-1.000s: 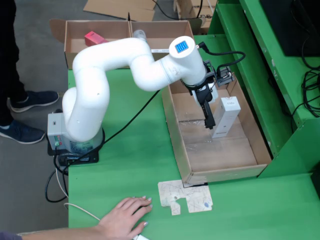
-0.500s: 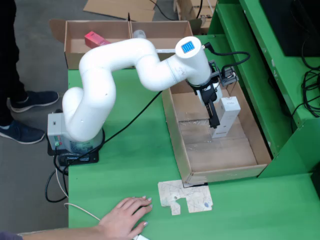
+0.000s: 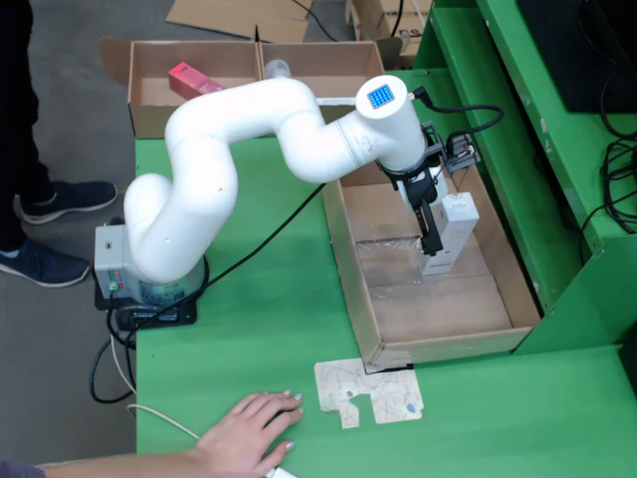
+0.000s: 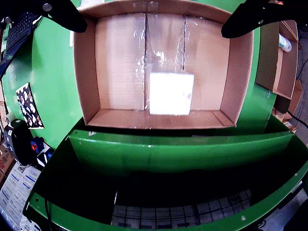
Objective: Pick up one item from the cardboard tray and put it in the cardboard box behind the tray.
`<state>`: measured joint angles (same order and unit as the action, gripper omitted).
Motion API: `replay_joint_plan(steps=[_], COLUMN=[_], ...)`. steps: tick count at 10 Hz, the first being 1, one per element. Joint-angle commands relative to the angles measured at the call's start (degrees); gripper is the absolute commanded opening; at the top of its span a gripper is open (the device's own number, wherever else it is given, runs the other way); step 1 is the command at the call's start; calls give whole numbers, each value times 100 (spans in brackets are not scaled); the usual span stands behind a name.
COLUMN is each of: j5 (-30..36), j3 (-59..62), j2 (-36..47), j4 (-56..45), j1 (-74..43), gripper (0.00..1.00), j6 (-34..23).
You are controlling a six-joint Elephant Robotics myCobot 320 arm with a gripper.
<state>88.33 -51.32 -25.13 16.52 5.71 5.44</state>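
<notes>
A tall white box point(image 3: 450, 234) stands upright in the long cardboard tray point(image 3: 348, 261) on the green table. The white arm reaches over the tray, and its black gripper point(image 3: 428, 224) hangs just left of the box's upper part in the fixed view. In the wrist view the box's white top point(image 4: 171, 93) lies near the tray's wall point(image 4: 87, 72), and my gripper point(image 4: 154, 21) is open. Its dark fingers point(image 4: 65, 12) are spread wide with nothing between them. The cardboard box point(image 3: 239, 85) behind the tray stands at the table's far end.
The far box holds a pink item point(image 3: 189, 77) and a clear bottle point(image 3: 277, 68). A person's hand point(image 3: 249, 433) rests on the table's near edge beside a cardboard scrap point(image 3: 368, 393). Green frame panels point(image 3: 557, 179) rise right of the tray. The arm's base point(image 3: 149, 289) sits at the left.
The arm has swung a little to the right, bringing the gripper closer against the white box. The box and the hand have stayed put.
</notes>
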Motion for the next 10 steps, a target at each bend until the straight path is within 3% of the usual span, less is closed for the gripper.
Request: replay_joint_plan(steps=[1, 6, 10], j5=[27, 31, 75], j3=[536, 755, 1884], j2=[-233, -485, -1211], j4=[92, 82, -349], j1=[-67, -107, -141], gripper=[100, 100, 100], j6=[-58, -90, -115])
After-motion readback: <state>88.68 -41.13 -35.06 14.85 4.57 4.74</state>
